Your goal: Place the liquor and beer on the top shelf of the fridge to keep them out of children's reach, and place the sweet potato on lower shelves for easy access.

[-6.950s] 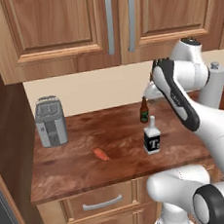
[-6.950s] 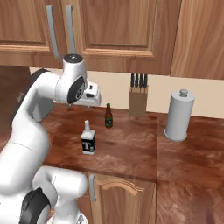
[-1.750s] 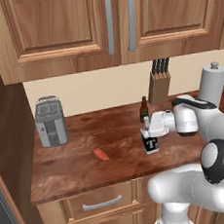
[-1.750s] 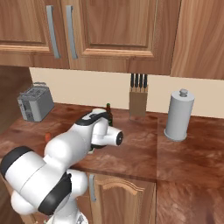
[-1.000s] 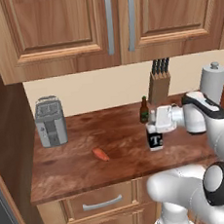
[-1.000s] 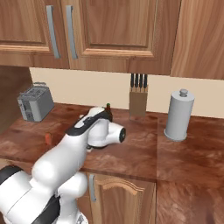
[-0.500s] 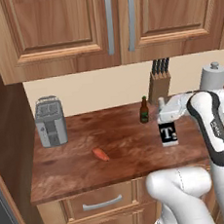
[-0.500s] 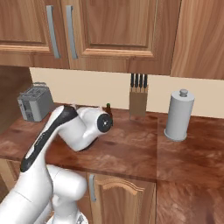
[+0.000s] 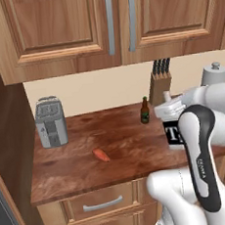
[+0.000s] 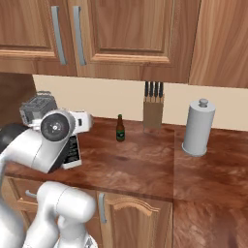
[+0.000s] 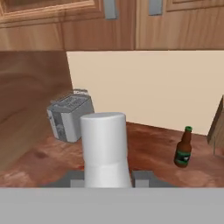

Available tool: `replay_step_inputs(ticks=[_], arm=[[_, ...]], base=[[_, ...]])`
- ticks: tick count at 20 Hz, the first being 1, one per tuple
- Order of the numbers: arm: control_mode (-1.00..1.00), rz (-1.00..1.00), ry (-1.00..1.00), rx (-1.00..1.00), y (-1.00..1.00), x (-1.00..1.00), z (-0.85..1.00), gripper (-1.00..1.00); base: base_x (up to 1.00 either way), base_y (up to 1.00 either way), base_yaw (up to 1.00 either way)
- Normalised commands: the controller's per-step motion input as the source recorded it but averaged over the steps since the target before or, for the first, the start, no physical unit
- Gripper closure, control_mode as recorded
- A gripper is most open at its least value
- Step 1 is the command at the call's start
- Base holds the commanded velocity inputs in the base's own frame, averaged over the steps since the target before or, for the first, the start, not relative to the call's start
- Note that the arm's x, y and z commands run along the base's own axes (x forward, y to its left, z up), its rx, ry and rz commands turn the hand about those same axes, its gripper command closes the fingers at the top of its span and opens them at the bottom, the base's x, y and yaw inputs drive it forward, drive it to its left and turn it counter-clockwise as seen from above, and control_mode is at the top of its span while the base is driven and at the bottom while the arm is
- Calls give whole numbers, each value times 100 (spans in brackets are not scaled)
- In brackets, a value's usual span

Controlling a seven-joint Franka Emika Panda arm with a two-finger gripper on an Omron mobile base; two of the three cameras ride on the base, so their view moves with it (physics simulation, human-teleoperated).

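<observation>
We list one counter (image 9: 128,147), brown wood-grain, its front edge running above a row of drawers and its back edge meeting a cream wall; wooden wall cupboards (image 9: 100,27) hang over it, leaving a tall band of open room between their undersides and the worktop. At the left end the counter stops against a dark wooden side panel. Items standing or lying on it: one toaster (image 9: 50,122), grey, upright, near the left end toward the back; one sweet potato (image 9: 101,155), small and orange-red, lying on bare surface toward the front edge, well apart from everything else; one beer (image 9: 144,110), slim brown bottle with green label, upright near the back wall, just beside one knife block (image 9: 159,85); one paper-towel roll (image 10: 197,127), upright, at the right. Wide open surface lies between the toaster and the beer, and between the beer and the front edge. One liquor (image 9: 173,133), squat bottle with black label and white letter, is held off the counter, upright, over its right part and nearer the front than the beer. We count one gripper (image 11: 107,180); its jaws are clamped on the liquor just below the whitish neck, which rises in the middle of the hand view with a dark tip at either side.
</observation>
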Motion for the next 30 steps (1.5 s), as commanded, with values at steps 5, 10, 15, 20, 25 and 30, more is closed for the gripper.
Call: replay_step_inputs(ticks=[5, 10, 15, 20, 25, 30], arm=[[-100, -17, 0, -2, 0, -40, 76, 100], [-100, -19, 0, -9, 4, -16, 20, 100], [-100, -13, 0, -5, 2, 0, 0, 100], [-100, -1, 0, -1, 0, 0, 0, 100], [-100, 0, 0, 0, 0, -17, 0, 100], [100, 0, 0, 0, 0, 0, 0, 100]], base=[[0, 0, 0], [0, 0, 0], [0, 0, 0], [0, 0, 0], [0, 0, 0], [-93, 0, 11]])
